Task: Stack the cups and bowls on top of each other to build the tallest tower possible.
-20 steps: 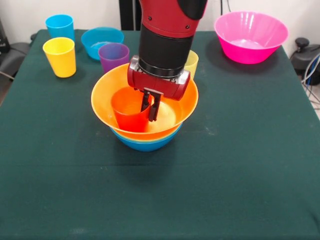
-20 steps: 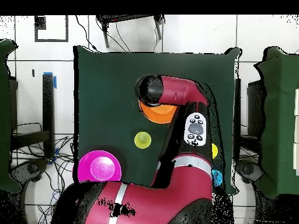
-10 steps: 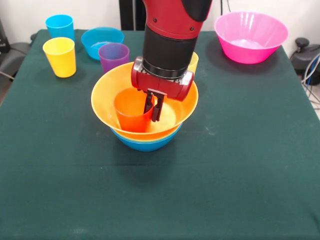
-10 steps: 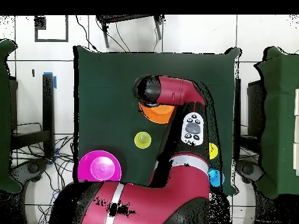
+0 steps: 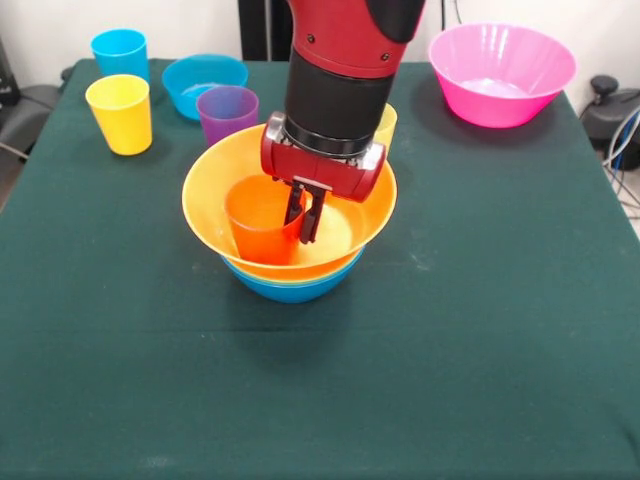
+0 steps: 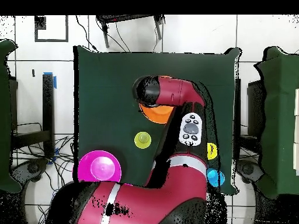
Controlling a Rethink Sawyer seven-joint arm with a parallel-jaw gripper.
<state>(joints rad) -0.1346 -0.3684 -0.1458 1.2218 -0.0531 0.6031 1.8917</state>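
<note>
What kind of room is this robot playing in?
Probably a robot lab, not a home. A big red arm works at a table draped in dark green cloth, and loose cables trail over the tiled floor.

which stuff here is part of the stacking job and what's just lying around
Job: orange cup, orange bowl, blue bowl under it, pink bowl, small blue bowl, purple, yellow, blue cups, pincer.
Lying about: cables on floor.
</note>
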